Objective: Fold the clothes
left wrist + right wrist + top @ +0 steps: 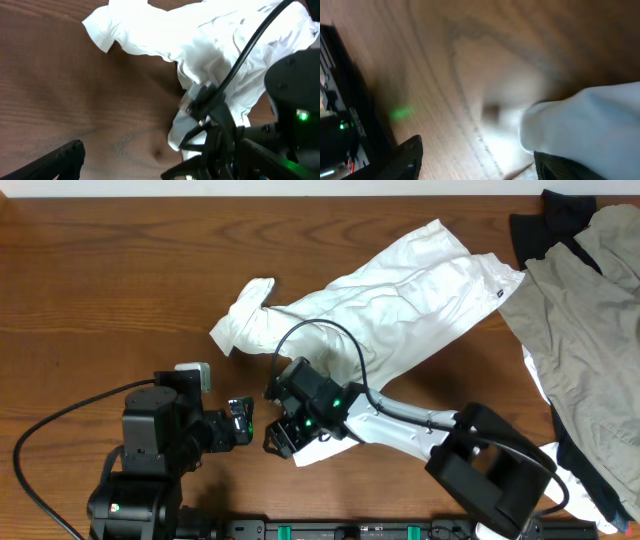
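Note:
A white garment (400, 300) lies crumpled diagonally across the table, with one end running down to the front (385, 430). My right gripper (280, 436) is at that lower end, low over the wood. In the right wrist view its fingers (480, 165) are spread wide, and the white cloth edge (585, 125) lies over the right finger, not pinched. My left gripper (240, 424) is just left of the right one. It is open and empty (160, 167) over bare wood. The garment (210, 45) and the right gripper (225, 130) are to the right of it.
A pile of grey-khaki clothes (590, 330) with a black garment (550, 220) covers the right side of the table. The right arm's black cable (330, 330) arcs over the white garment. The far left of the table is bare wood (100, 290).

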Controlling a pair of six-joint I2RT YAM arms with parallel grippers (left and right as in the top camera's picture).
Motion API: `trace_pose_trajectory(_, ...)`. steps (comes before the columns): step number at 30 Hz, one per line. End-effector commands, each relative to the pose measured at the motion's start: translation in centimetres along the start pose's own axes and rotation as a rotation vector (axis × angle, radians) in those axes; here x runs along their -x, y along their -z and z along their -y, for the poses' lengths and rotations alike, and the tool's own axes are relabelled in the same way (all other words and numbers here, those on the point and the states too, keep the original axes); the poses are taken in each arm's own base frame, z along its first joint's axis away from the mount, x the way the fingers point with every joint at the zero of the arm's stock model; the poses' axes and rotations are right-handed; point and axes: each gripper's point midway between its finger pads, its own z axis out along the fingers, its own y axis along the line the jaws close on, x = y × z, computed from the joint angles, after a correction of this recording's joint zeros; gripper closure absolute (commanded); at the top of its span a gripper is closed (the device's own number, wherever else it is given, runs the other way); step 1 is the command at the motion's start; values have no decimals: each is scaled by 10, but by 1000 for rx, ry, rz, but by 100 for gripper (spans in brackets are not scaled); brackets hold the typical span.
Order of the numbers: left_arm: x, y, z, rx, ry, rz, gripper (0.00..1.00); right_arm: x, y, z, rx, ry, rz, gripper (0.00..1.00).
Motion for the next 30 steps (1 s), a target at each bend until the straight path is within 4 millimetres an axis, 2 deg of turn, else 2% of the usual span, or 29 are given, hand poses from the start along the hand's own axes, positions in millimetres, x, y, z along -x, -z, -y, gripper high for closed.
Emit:
trace_pose_trajectory(1,8,5,2,-2,-5,26,2,22,20,-5,50,6,55,30)
trace_pose_trajectory(3,8,5,2,-2,-6,28,2,35,38,-8,50,26,100,30)
trace_pose_trajectory(6,10,5,2,-4,-6,33,2,51,73,-3,-17,33,188,27)
trace_pose_trajectory(11,10,5,3,-6,15,34,2,63,140,-2,-91,79,317,24)
trace_pose_trajectory(13,9,3,4,-14,46,23,2,62,164,9,-160,54,354,23)
trace_pose_trajectory(18,-6,-11,21,-123,88,-96,2,40,215,62,-398,-90,381,20)
trace_pose_trajectory(23,-35,-34,27,-162,217,-307,2,13,238,109,-522,-264,335,20)
trace_pose_trajectory(26,-52,-51,28,-157,249,-433,2,2,246,124,-545,-333,316,20)
trace_pose_trajectory(30,-72,-72,26,-111,316,-575,2,-5,252,133,-559,-375,303,19)
